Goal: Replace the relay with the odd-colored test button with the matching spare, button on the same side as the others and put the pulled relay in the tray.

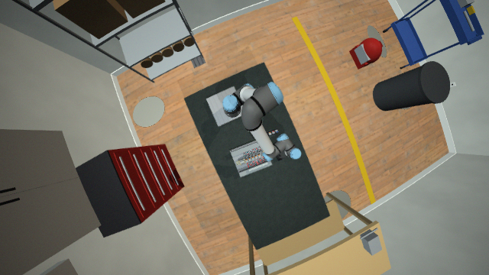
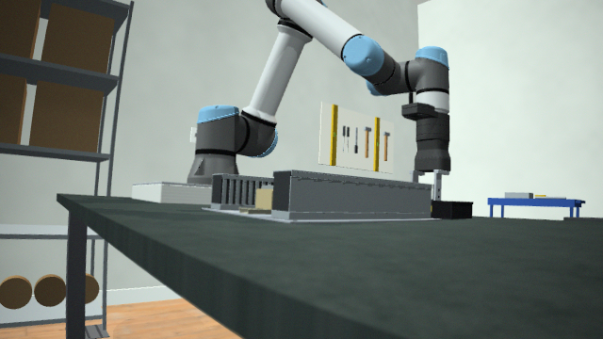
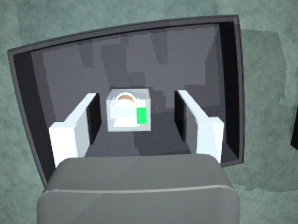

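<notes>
My gripper (image 2: pixel 427 179) (image 3: pixel 137 107) is open, its fingers pointing down into the black tray (image 2: pixel 453 211) (image 3: pixel 231 75). A pale clear-cased relay (image 3: pixel 129 110) with a green test button sits in the tray, between the spread fingers in the wrist view, with a gap on each side. It touches neither finger. The panel (image 1: pixel 260 169) with the relay row lies beside the arm's wrist. Its relays are too small in the top view to tell button colors, seating or tilt, and the exterior view has them hidden behind the grey duct (image 2: pixel 358 198).
A short row of small parts (image 1: pixel 273 132) lies on the dark table (image 1: pixel 267 206) near the forearm, between the robot's base and the wrist. The duct stands tall along the panel, close to the tray. A beige block (image 2: pixel 264 199) shows beside the duct's end.
</notes>
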